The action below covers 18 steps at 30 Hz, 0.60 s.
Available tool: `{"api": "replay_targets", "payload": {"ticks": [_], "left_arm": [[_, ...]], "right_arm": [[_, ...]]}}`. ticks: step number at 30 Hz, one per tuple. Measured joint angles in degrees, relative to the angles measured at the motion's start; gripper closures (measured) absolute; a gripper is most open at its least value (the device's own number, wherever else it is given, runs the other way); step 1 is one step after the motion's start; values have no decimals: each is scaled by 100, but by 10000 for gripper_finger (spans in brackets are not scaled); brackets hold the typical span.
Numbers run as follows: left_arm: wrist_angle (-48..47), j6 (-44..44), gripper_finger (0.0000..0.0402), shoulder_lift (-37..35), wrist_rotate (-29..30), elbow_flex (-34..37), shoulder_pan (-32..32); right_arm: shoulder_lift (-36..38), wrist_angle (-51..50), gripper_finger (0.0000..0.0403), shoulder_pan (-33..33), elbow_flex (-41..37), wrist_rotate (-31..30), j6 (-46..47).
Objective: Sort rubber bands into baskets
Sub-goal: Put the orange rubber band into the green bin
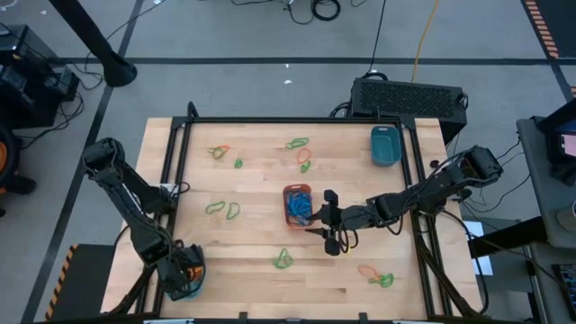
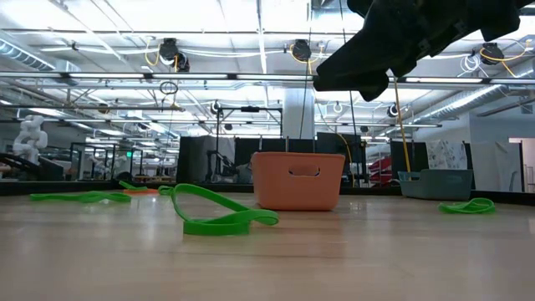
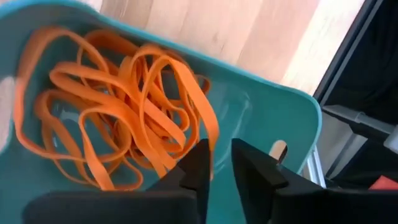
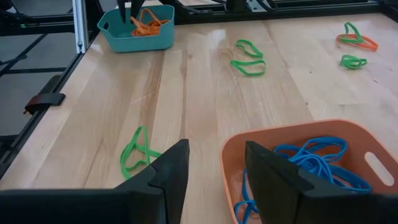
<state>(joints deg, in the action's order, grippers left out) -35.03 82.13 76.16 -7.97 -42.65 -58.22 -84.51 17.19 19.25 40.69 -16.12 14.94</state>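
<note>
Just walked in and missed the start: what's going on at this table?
Two dark arms are sorting thin elastic loops into small plastic trays. The left claw hangs over a teal tray of orange loops at the table's near-left corner, fingers slightly apart. The right claw stands open beside the orange tray of blue loops. Green loops lie loose on the wood.

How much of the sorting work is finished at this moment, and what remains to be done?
Done: orange rubber bands lie in the teal basket under the left gripper, and blue rubber bands fill the orange basket. In hand: nothing visible; the right gripper hangs open beside the orange basket. Left: green bands and a few orange ones lie loose on the table, and nothing shows in the second teal basket.
</note>
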Motion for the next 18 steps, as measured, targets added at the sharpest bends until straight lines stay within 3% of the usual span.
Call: {"api": "replay_targets", "payload": {"ticks": [3,7,18], "left_arm": [[-4,145,313,0,-373,0,26],[6,161,309,-30,-1393,0,214],[-6,6,308,-393,-1300,0,670]], "right_arm": [[0,0,255,0,0,2,0],[0,0,255,0,0,2,0],[0,-1,255,0,0,0,0]]}}
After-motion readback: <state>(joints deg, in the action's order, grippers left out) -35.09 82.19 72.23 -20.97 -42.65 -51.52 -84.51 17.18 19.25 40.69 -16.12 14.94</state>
